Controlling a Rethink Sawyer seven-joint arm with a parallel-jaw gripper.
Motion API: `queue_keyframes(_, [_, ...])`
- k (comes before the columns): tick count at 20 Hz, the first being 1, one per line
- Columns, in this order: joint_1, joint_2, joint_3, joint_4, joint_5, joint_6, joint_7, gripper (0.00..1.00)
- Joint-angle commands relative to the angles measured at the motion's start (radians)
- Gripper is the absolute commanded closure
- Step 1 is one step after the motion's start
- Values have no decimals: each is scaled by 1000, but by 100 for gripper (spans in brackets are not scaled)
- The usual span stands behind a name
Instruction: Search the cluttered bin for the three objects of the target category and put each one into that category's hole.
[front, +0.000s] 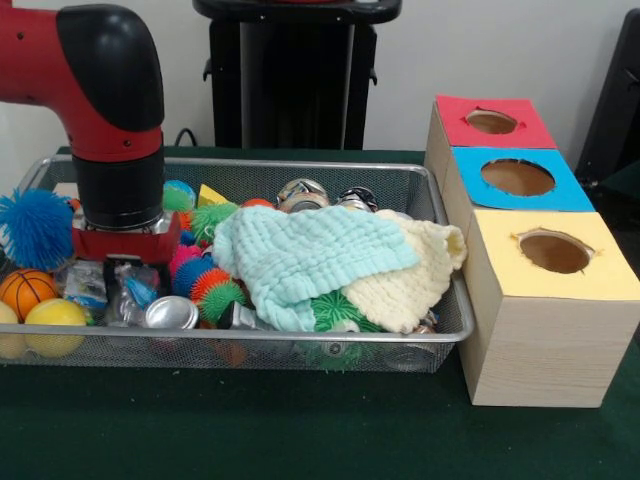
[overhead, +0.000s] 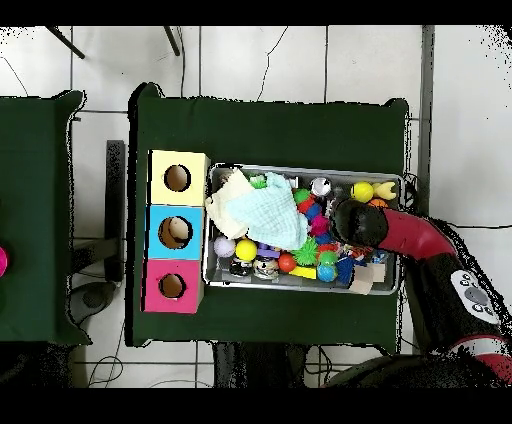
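The wire mesh bin (front: 400, 345) on the green desk (front: 250, 430) is full of spiky balls, smooth balls and cans, partly under a mint cloth (front: 300, 255) (and a cream one). The claw (front: 128, 268) is low at the bin's end farthest from the box with three holes (front: 530, 300); I cannot tell if it is open.

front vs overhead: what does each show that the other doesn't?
Front only: the mesh side of the bin, a silver can against it, a basketball-patterned ball, and the box's wooden side below the yellow hole.

Overhead only: the tiled floor around the table, and the row of small items along the bin's bottom wall.

Both: the arm reaching into one end of the bin, the mint cloth over a cream cloth, and red, blue and yellow holes in a row.
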Motion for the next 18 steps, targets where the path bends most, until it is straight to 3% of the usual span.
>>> queue_keyframes(1, [-16,122,60,-64,-88,10,-114,0])
queue_keyframes(11, [-35,128,86,-70,-89,14,-125,0])
queue_keyframes(12, [-35,126,85,-67,-88,9,-117,100])
queue_keyframes(18, [-22,111,75,-54,-79,12,-88,100])
